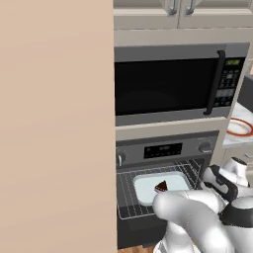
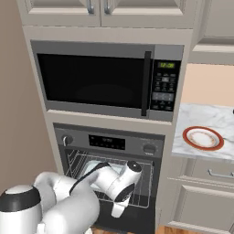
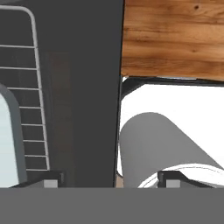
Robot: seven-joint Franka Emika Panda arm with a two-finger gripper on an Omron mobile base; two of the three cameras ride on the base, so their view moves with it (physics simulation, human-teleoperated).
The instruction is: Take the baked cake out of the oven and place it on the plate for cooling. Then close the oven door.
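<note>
Hovering over open oven door — claw spread, empty; cake on tray.

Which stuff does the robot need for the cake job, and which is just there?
Needed:
small dark-brown cake
dark grey oven
round white red-rimmed plate
open oven door

Just there:
black-windowed microwave
pale rectangular tray

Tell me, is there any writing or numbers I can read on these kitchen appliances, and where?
Only the microwave display can be read, roughly.
Microwave display: green digits, roughly 12:28.
Microwave keypad: button labels too small to read.
Oven display: pale marks on black, too blurred to read.
Oven knobs: no legible markings.
</note>
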